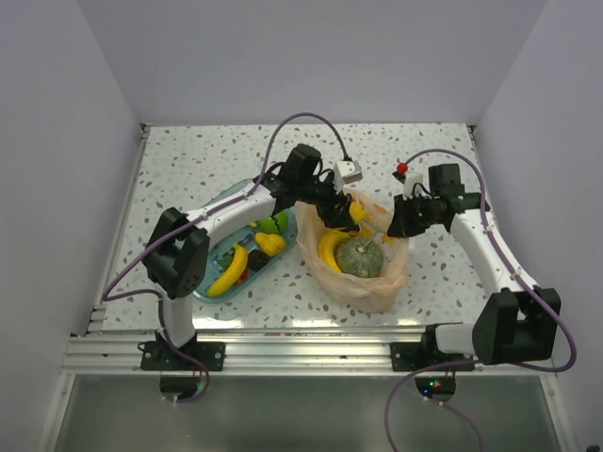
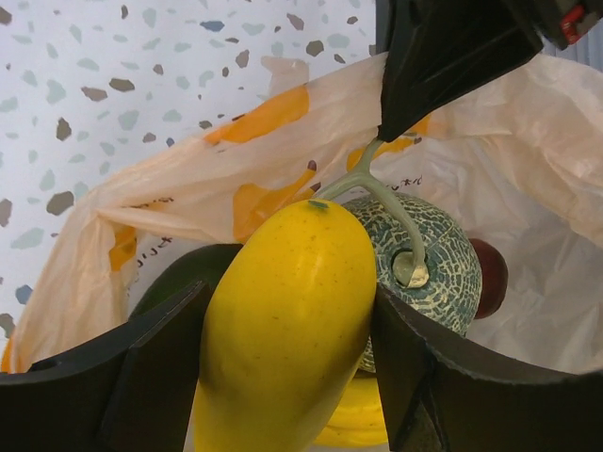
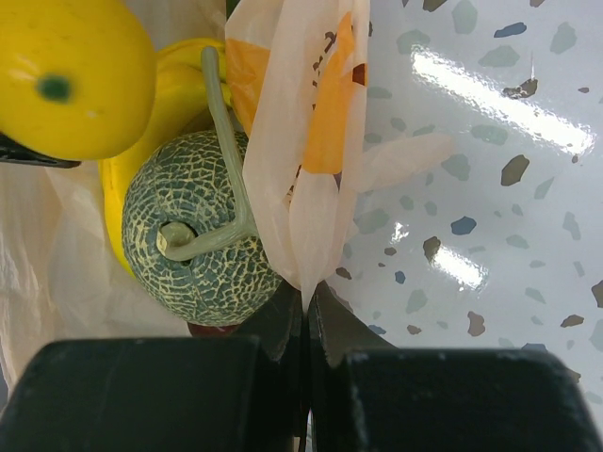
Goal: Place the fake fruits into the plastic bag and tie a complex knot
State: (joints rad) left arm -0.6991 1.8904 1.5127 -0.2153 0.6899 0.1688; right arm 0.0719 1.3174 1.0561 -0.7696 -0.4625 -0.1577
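Top view, bag: we see the thin peach-orange plastic bag (image 1: 363,282) standing open on the speckled white table (image 1: 207,160), between the two arms; a grey-green netted melon (image 1: 360,256) and a yellow banana (image 1: 329,247) lie inside it.
Top view, left gripper: the left gripper (image 1: 350,215) hangs over the bag's far rim; a yellow oval fruit (image 1: 358,213) shows at its tip.
Top view, right gripper: the right gripper (image 1: 396,226) sits at the bag's right rim; from here we cannot tell how its jaws stand.
Top view, tray: a clear blue plastic tray (image 1: 267,266) lies just left of the bag; it holds a second banana (image 1: 229,273), a small yellow piece (image 1: 270,243) and a green ball (image 1: 276,223).
Left wrist, grip: the black fingers (image 2: 141,377) pinch the yellow oval fruit (image 2: 283,320) from both sides; the fruit points into the bag's mouth.
Left wrist, contents: beyond the fruit we see the melon (image 2: 443,254) with its pale curved stem; a dark plum (image 2: 492,278) rests against its right side; the bag's printed wall (image 2: 188,188) rises behind.
Right wrist, grip: the right gripper (image 3: 307,315) has its jaws pressed together on a fold of the bag's rim (image 3: 301,141), which it holds upright.
Right wrist, contents: the melon (image 3: 203,235) lies just left of that fold; the banana (image 3: 174,94) curves behind it; the yellow oval fruit (image 3: 66,75) hangs at upper left.
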